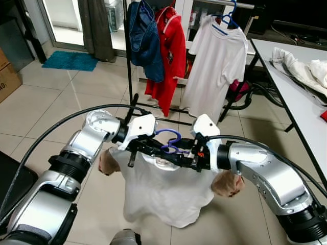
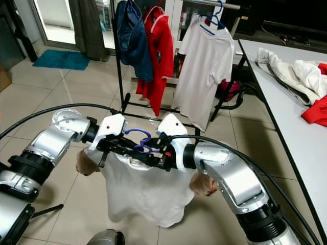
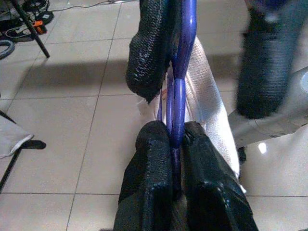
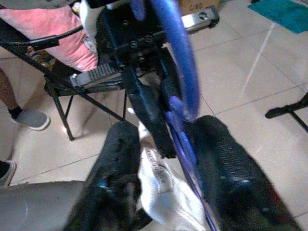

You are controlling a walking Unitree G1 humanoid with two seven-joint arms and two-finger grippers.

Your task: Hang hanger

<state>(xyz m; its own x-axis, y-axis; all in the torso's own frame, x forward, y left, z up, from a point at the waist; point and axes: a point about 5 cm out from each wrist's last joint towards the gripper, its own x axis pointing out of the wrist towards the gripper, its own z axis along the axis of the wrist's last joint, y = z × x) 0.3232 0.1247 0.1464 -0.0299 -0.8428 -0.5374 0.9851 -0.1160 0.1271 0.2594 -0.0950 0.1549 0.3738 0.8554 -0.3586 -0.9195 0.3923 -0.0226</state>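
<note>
Tiled floor (image 1: 61, 102) spreads beneath a clothes rack (image 1: 127, 56) at twelve o'clock; left claw (image 1: 156, 149) pinches the blue hanger (image 1: 171, 140) carrying a white shirt (image 1: 163, 194), right claw open around it.

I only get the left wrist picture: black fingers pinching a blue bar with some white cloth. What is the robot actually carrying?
Observer: A blue hanger with a white T-shirt draped on it, held up in front of the robot over the tiled floor.
Operator: Is the other arm helping?
Observer: Yes, the right gripper is at the hanger's neck too, facing the left gripper, with the hook between them.
Operator: Where could it hang this?
Observer: A black clothes rack stands ahead, already carrying a blue garment, a red shirt and another white T-shirt.
</note>
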